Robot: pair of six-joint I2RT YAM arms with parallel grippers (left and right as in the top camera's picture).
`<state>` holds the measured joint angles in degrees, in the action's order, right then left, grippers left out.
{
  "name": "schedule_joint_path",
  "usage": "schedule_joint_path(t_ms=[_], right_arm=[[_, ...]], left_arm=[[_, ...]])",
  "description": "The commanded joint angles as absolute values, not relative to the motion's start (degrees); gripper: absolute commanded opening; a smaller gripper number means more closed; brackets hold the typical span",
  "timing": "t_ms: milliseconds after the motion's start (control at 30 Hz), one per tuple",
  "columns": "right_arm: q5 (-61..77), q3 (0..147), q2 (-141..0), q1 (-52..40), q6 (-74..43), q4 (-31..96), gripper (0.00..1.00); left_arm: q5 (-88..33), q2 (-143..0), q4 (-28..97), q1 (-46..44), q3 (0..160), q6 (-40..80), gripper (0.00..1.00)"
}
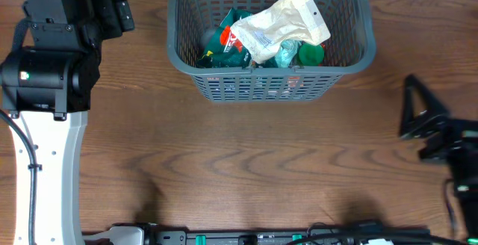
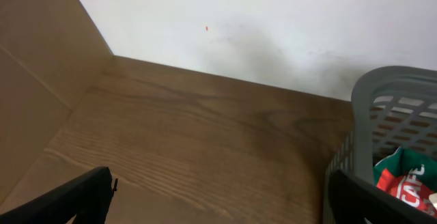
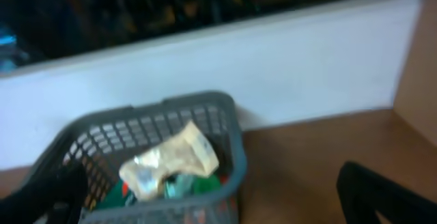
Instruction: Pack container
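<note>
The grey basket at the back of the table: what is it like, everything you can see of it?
The basket is dark grey and looks like plastic. It is rectangular, with lattice-slotted walls and a thick rim. It stands upright on the wooden table, near the far edge, by a white wall. It holds snack packets: a pale crinkled pouch lies on top, over green and red packets.

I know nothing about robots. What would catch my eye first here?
The grey basket at the table's far edge, with a pale crinkled packet lying atop green and red snack packets. The left arm and right arm sit off to either side, apart from it.
</note>
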<state>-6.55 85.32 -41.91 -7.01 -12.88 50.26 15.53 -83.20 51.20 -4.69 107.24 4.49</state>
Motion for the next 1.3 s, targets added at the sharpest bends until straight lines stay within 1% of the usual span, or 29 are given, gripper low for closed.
schedule_joint_path(t_ms=[0, 67, 100, 200, 400, 433, 533, 900, 1067, 1267], right_arm=[[-0.5, 69.6, -33.7, -7.5, -5.1, 40.8, 0.99], [1.5, 58.8, -28.2, -7.5, -4.1, 31.3, 0.99], [1.7, 56.9, -27.3, -7.5, -3.9, 29.7, 0.99], [2.3, 45.1, -22.0, -7.5, -3.6, 19.5, 0.99], [3.7, 27.3, -14.4, -7.5, -2.5, 5.0, 0.99], [3.7, 24.4, -13.0, -7.5, -2.4, 2.7, 0.99], [3.7, 18.9, -9.9, -7.4, -2.5, 0.3, 0.99], [4.4, 5.8, -3.4, -7.4, -2.5, -3.5, 0.99], [4.5, 2.8, -0.9, -7.4, -2.6, -3.5, 0.99], [3.3, 0.9, -0.8, -7.4, -6.6, -3.5, 0.99]], left_arm=[[16.6, -83.6, 51.4, -4.4, 107.7, 4.8, 0.98], [16.6, -83.6, 51.4, -4.4, 107.7, 4.8, 0.99], [16.6, -83.6, 51.4, -4.4, 107.7, 4.8, 0.98], [16.6, -83.6, 51.4, -4.4, 107.7, 4.8, 0.98], [16.6, -83.6, 51.4, -4.4, 107.7, 4.8, 1.0], [16.6, -83.6, 51.4, -4.4, 107.7, 4.8, 0.99], [16.6, -83.6, 51.4, -4.4, 107.7, 4.8, 0.99], [16.6, -83.6, 51.4, -4.4, 107.7, 4.8, 0.99], [16.6, -83.6, 51.4, -4.4, 107.7, 4.8, 0.99], [16.6, -83.6, 51.4, -4.4, 107.7, 4.8, 0.99]])
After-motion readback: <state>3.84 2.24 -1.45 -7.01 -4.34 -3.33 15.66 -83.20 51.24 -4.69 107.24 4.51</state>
